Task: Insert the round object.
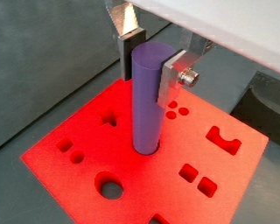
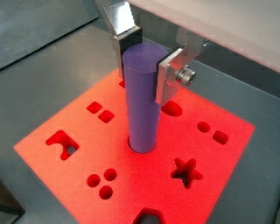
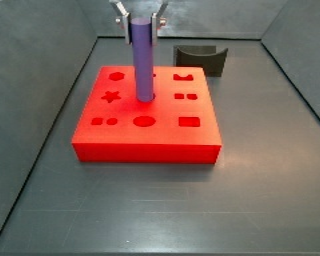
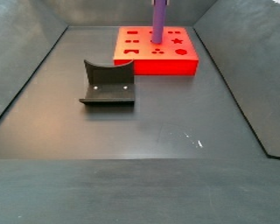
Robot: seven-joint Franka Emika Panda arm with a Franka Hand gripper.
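The claw [image 1: 154,61] is clenched on the purple peg [image 1: 149,101], its silver fingers pressing the upper part of the peg from two sides in this wrist view. The peg hangs upright below the claw, and its lower end meets the red block [image 1: 84,122] in the middle of the top face. Whether it sits in a hole or only rests on the face cannot be told here. A free round hole [image 1: 109,185] lies on the block nearby.

In a wrist view from the opposite side, the claw [image 2: 150,57] shows the same grip on the peg [image 2: 139,101], whose foot appears sunk a little into the block [image 2: 236,188], beside a star-shaped hole [image 2: 185,171].

In a side view, the peg [image 3: 143,60] stands straight under the claw [image 3: 140,12], over the block [image 3: 149,135].

In a side view from across the floor, the peg [image 4: 159,22] rises from the block [image 4: 157,63]; the claw itself is out of frame.

Judging from this, the insertion is in hand, with the peg aligned and starting to enter. The next move calls for a straight push down, kept vertical, then letting go.

The dark grey surface [image 4: 143,131] carries the block and a dark notched block [image 4: 108,85], well apart from the claw. Grey walls [image 3: 43,150] enclose the surface.
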